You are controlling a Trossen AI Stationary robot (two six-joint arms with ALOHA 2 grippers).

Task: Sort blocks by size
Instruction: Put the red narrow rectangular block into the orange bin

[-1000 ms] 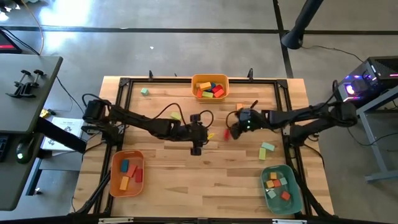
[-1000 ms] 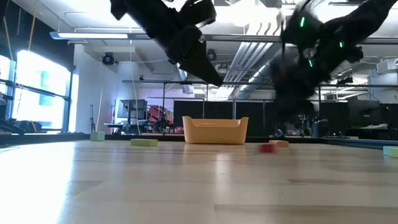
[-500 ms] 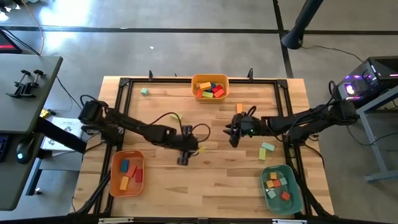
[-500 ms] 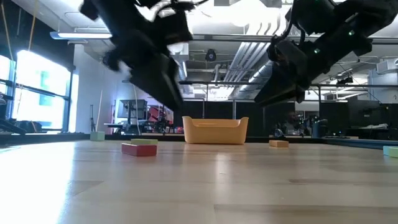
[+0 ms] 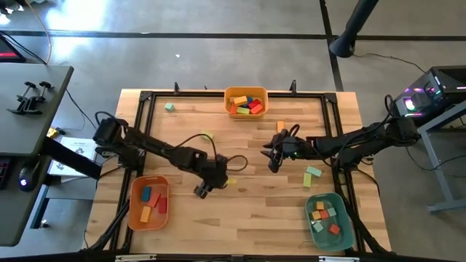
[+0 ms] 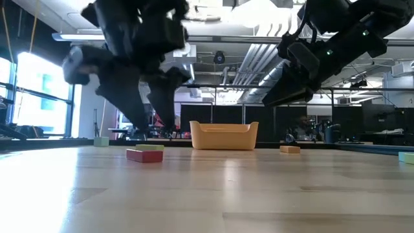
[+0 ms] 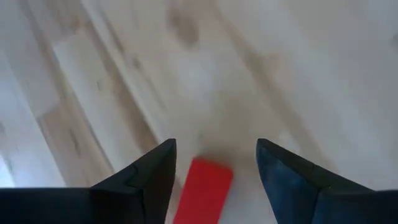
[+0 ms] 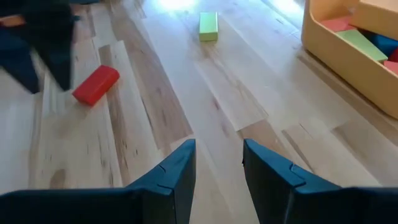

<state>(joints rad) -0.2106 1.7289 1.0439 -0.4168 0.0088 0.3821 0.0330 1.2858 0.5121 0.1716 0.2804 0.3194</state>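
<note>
Wooden bench (image 5: 247, 211) with three bins at its edges; loose blocks lie scattered. A red block (image 7: 203, 191) rests flat on the planks mid-bench, directly between the spread, empty fingers of the left claw (image 7: 214, 180), its long axis running roughly along the fingers' reach. Left arm is much the nearer. The right claw (image 8: 217, 171) hovers apart, open and empty, red block (image 8: 96, 84) well off

Table (image 5: 247, 211): pale planked wood, smooth, slight sheen. Red block (image 8: 96, 84): matt painted wood. Orange bin (image 6: 224, 136): smooth satin plastic.
</note>
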